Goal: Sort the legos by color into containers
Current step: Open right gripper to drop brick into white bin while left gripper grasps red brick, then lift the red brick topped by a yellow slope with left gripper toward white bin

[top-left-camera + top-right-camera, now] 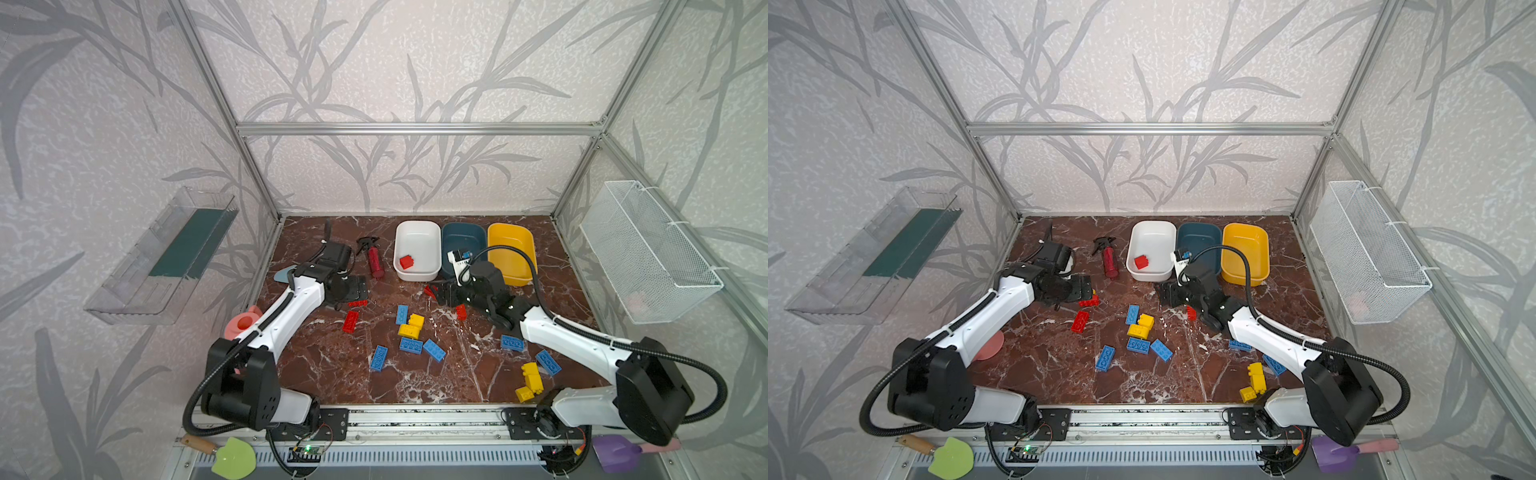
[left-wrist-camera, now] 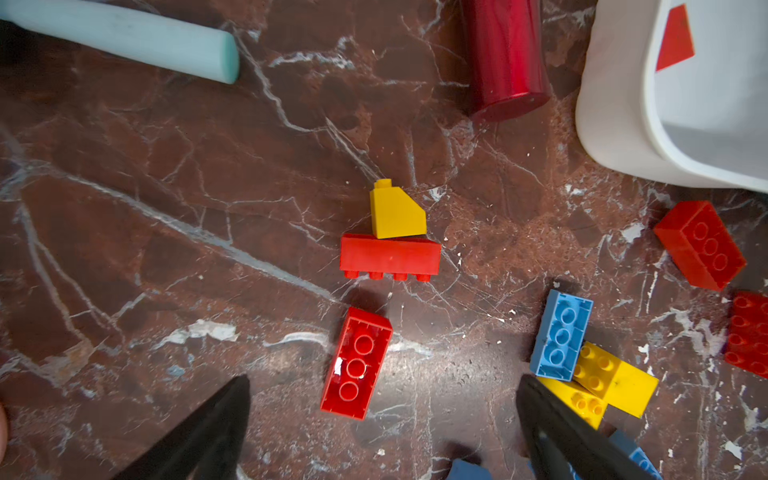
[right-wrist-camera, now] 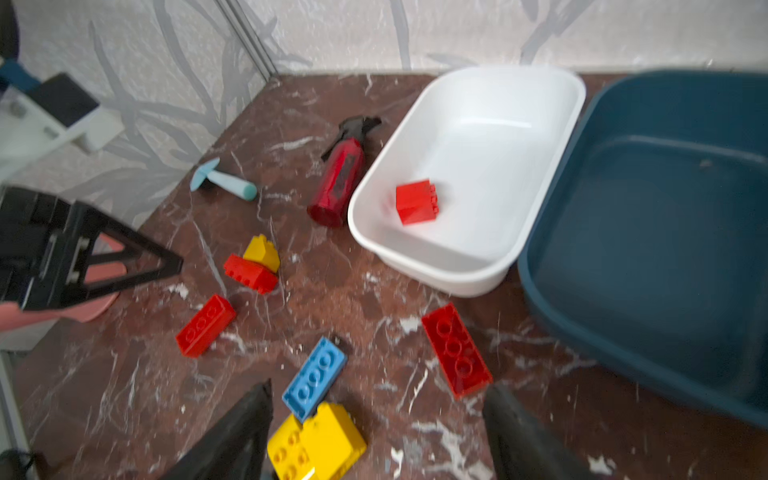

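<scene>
White links [image 1: 291, 307]; black joints [image 1: 245, 386]; ribbed black cables [image 1: 724, 390]; tapered black fingers [image 2: 199, 440].

A red-brown marbled counter [image 1: 332, 374]; along its far edge, right of the middle, stand a white tub [image 1: 397, 249], a teal tub [image 1: 463, 232] and a yellow tub [image 1: 509, 239], side by side; a spray bottle [image 1: 376, 262] lies just left of the white one; loose bricks [image 1: 411, 345] (red, blue, yellow) are scattered from the middle toward the front right corner; a pink disc [image 1: 988, 347] sits at the left edge.

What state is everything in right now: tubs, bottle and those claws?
white tub, holds one red brick.
teal tub, no bricks visible.
yellow tub, no bricks visible.
spray bottle, lying on its side.
left gripper, open, empty.
right gripper, open, empty.
</scene>
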Available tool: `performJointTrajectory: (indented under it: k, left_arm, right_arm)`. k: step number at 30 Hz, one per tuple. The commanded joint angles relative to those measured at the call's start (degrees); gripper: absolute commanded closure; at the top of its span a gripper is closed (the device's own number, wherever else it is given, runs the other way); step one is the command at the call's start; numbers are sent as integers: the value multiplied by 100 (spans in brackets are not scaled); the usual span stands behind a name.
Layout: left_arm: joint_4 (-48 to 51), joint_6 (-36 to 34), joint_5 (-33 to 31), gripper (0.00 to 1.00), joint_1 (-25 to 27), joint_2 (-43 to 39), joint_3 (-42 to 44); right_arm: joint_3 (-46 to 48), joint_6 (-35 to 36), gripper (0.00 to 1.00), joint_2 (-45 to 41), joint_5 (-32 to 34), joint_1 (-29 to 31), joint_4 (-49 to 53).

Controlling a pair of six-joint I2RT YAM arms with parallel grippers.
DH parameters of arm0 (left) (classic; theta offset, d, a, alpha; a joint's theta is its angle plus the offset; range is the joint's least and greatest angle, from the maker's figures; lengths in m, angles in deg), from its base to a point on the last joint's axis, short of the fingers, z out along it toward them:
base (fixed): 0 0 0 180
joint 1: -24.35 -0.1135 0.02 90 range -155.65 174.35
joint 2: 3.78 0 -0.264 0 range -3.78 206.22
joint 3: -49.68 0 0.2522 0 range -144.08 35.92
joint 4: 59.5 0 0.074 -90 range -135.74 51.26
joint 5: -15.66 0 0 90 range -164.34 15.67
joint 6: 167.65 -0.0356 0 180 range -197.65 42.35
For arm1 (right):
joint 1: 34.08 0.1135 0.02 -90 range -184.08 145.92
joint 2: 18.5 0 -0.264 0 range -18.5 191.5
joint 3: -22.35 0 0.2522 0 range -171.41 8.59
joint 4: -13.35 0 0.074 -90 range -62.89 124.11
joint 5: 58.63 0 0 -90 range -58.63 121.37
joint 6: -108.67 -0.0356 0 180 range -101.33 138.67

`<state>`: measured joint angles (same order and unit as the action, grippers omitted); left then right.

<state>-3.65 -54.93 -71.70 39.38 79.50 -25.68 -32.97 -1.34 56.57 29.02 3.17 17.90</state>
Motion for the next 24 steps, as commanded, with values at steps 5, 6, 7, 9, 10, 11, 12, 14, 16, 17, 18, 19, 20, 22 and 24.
performJointTrajectory:
  k: [5, 6, 7, 9, 10, 11, 12, 14, 16, 17, 18, 19, 20, 22, 24]
  left_arm:
    - [-303, 186, -219, 1, 79, 923, -173]
    - [-319, 181, -261, 1, 79, 1041, -210]
    - [-317, 171, -303, 1, 79, 1142, -250]
    - [-342, 149, -362, 1, 79, 1290, -308]
    - [-382, 143, -385, 1, 79, 1360, -315]
    - [-418, 145, -410, 1, 79, 1425, -317]
    - [-453, 136, -438, 1, 79, 1491, -341]
    - [-506, 119, -454, 3, 79, 1659, -406]
    - [-535, 79, -449, 6, 79, 1839, -500]
    - [-551, 75, -448, 6, 79, 1904, -545]
    - [-545, 58, -450, 7, 79, 1976, -598]
    - [-547, 41, -469, 8, 79, 2037, -640]
    - [-551, 24, -472, 9, 79, 2084, -679]
    - [-537, -2, -457, 12, 79, 2168, -736]
    - [-536, -4, -448, 16, 79, 2217, -761]
  right_arm:
    - [902, -453, 19, -867, 251, 61, -902]
    - [913, -439, 19, -903, 269, 82, -899]
    - [916, -427, 19, -931, 270, 89, -890]
    - [924, -408, 19, -946, 279, 93, -898]
    - [930, -403, 19, -933, 283, 102, -914]
    - [933, -398, 19, -917, 296, 98, -916]
    - [932, -390, 19, -902, 296, 98, -920]
    - [939, -376, 19, -873, 275, 98, -937]
    - [938, -364, 19, -848, 257, 102, -951]
    - [940, -359, 19, -831, 267, 99, -950]
    - [939, -347, 19, -824, 278, 98, -948]
    - [939, -330, 19, -810, 287, 98, -951]
    - [939, -320, 19, -806, 296, 98, -951]
    - [940, -302, 19, -784, 305, 106, -951]
    - [935, -280, 19, -767, 322, 96, -955]
